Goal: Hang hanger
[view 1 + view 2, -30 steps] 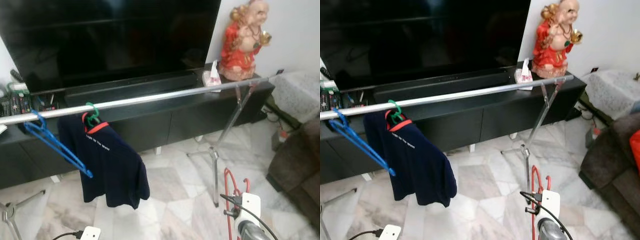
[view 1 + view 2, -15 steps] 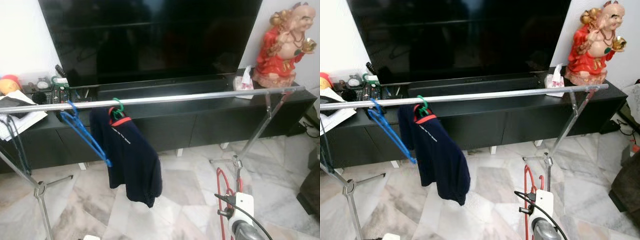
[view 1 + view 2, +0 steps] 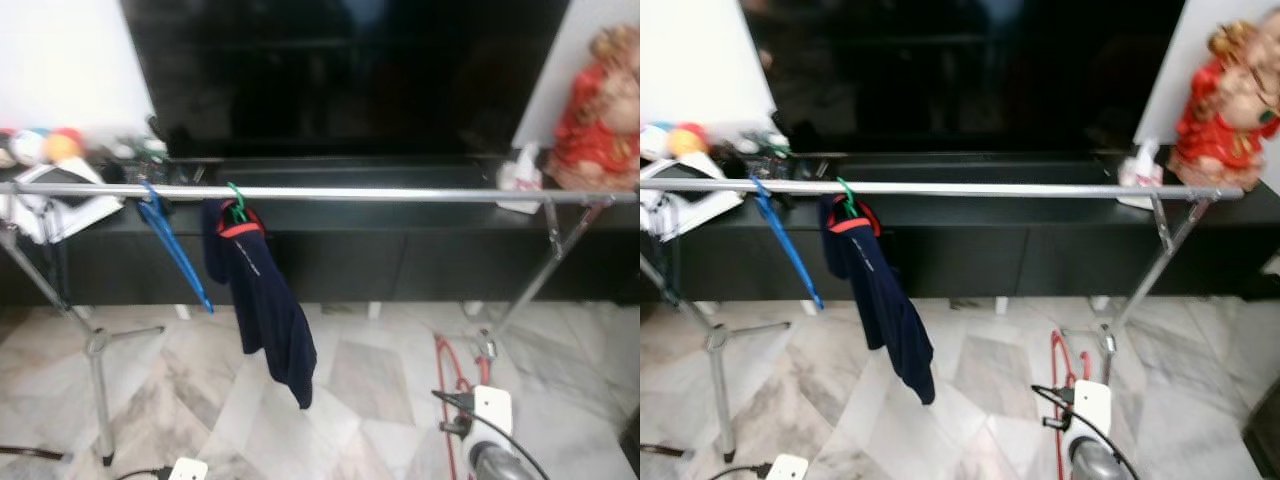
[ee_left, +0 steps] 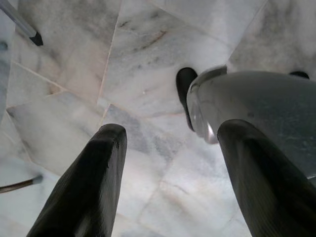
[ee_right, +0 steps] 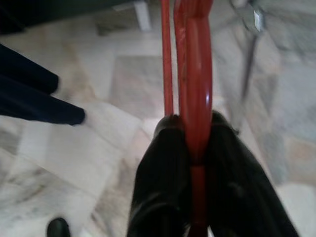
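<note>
A silver clothes rail [image 3: 380, 194] runs across the room in front of a black TV console. On its left part hang an empty blue hanger [image 3: 175, 258] and a green hanger [image 3: 236, 207] carrying a navy shirt [image 3: 262, 305]. My right gripper [image 5: 193, 143] is shut on a red hanger [image 5: 193, 74], held low at the lower right, below the rail; the red hanger [image 3: 446, 375] rises from my right wrist. My left gripper [image 4: 170, 182] hangs open over the marble floor, holding nothing.
A large dark TV [image 3: 340, 75] stands on the console [image 3: 400, 265]. A red figurine [image 3: 603, 110] and a tissue pack [image 3: 520, 180] sit at its right end, clutter at its left. Rack legs [image 3: 95, 345] stand on the marble floor.
The camera has swung to the left, so the rail now lies level across the view and its left stand has come into sight. The red hanger stays in my right gripper.
</note>
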Tool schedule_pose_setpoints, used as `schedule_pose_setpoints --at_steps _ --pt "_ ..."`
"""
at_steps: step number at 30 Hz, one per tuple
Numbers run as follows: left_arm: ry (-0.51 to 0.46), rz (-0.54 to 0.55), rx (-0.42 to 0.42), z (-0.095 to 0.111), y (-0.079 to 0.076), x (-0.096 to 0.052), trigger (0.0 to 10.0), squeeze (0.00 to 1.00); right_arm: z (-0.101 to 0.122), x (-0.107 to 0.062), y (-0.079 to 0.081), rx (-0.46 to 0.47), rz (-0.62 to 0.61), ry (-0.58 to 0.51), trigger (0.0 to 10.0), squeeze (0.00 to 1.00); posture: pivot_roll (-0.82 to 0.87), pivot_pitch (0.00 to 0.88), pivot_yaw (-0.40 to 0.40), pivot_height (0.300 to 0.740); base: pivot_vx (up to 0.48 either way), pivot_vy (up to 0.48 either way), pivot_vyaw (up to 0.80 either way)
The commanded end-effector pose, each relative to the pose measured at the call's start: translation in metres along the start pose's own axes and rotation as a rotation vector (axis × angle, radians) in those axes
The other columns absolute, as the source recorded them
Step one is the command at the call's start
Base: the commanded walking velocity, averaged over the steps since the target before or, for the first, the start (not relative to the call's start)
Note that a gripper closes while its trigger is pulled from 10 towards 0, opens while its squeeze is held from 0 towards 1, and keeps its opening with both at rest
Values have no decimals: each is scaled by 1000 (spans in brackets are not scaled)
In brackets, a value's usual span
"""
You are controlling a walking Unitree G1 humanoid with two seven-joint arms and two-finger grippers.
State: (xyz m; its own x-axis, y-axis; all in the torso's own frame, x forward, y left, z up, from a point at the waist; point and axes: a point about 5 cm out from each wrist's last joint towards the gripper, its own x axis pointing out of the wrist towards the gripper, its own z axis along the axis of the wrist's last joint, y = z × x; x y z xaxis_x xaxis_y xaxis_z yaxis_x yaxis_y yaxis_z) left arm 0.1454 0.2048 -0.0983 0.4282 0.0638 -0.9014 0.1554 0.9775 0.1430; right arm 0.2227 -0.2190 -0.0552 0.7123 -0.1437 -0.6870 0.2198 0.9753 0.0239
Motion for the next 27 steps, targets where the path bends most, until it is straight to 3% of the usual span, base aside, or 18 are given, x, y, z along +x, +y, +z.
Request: schedule_pose_setpoints --at_steps 1,4,10,20,27 --pt "40 -32 1 -11 -7 -1 10000 0 9 2 10 -12 43 -41 10000 0 -26 0 -78 740 0 0 0" --pt "36 -27 -1 -10 -6 -1 10000 0 23 4 20 -51 96 -94 10000 0 -29 0 -80 740 0 0 0" --pt "34 -34 2 -9 -7 -1 10000 0 28 4 36 -152 173 -123 10000 0 -33 0 -83 740 0 0 0" --pt "27 -38 2 -7 -10 0 10000 0 44 4 35 -160 108 -229 10000 0 -37 0 -89 740 0 0 0" --pt "27 -34 5 -6 -9 0 10000 0 55 4 47 -130 121 -284 10000 0 -33 0 -85 740 0 0 0"
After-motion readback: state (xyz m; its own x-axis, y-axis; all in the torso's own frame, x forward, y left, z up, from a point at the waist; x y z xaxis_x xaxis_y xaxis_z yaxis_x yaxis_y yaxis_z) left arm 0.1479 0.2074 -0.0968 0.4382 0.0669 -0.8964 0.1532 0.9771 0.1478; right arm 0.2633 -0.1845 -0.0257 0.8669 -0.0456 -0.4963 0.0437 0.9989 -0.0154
